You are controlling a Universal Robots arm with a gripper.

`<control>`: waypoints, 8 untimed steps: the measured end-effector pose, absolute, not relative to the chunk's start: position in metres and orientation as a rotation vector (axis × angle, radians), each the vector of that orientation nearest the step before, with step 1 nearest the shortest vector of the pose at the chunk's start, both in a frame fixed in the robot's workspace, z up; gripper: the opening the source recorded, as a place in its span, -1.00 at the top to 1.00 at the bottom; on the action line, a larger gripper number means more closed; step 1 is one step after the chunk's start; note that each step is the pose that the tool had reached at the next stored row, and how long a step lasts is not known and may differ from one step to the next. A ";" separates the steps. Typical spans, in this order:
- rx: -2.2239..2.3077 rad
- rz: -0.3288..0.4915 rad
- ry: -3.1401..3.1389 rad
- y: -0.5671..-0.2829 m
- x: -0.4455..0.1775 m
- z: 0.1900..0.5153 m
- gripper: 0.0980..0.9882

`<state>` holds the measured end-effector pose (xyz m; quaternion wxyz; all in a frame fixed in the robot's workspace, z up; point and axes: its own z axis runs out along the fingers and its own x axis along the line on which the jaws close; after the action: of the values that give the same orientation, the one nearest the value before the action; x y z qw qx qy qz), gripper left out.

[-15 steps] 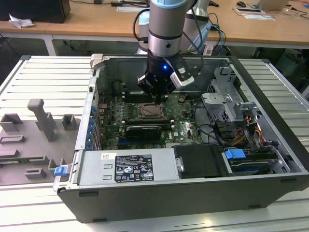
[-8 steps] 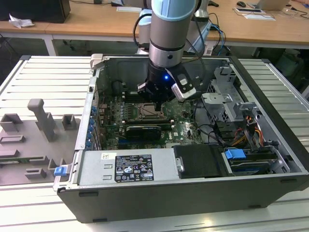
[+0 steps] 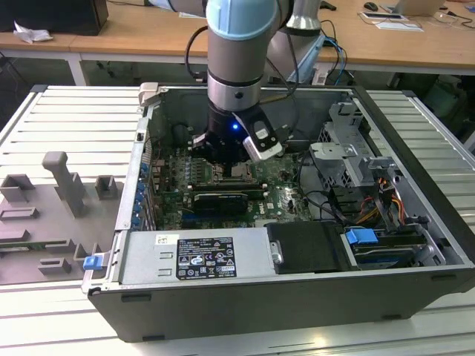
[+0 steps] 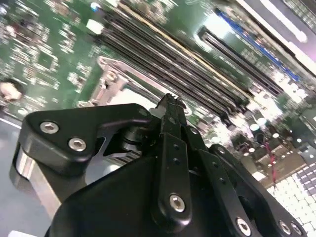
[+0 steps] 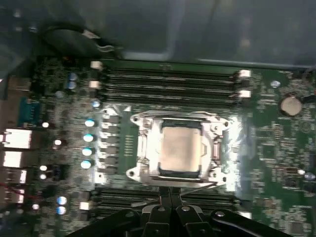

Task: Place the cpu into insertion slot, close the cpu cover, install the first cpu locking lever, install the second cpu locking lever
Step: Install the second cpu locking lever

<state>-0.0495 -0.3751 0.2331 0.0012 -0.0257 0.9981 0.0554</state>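
Exterior view: arm (image 3: 236, 55) stands vertical, reaching straight down into the open computer case (image 3: 245, 297) lying on its side on the counter (image 3: 67, 119); wrist low over the green circuit board (image 3: 286, 194).
Gripper (image 5: 170, 193): points down at the board, tip near one edge of the insertion slot (image 5: 217, 148).
Fingers (image 4: 170, 111): pressed together, nothing visible between them in both wrist views.
Cpu (image 5: 180, 147): seated flat in the slot, pale metal top facing up, edges square to the socket rim.
Cpu cover (image 5: 148, 153): silver frame lying down around the chip, window over it.
Memory slots (image 5: 168, 81): long black rows running parallel to the socket, on both sides.
Labels: white sticker (image 3: 205, 257) on the power supply housing; print too small to read.
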 end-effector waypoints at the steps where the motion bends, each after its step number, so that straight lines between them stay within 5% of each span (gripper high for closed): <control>1: -0.081 0.174 3.133 -0.375 -0.051 0.231 0.98; 8: -0.095 0.207 3.131 -0.377 -0.053 0.221 0.98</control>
<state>-0.0530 -0.3772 0.2215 0.0013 -0.0301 0.9974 0.0659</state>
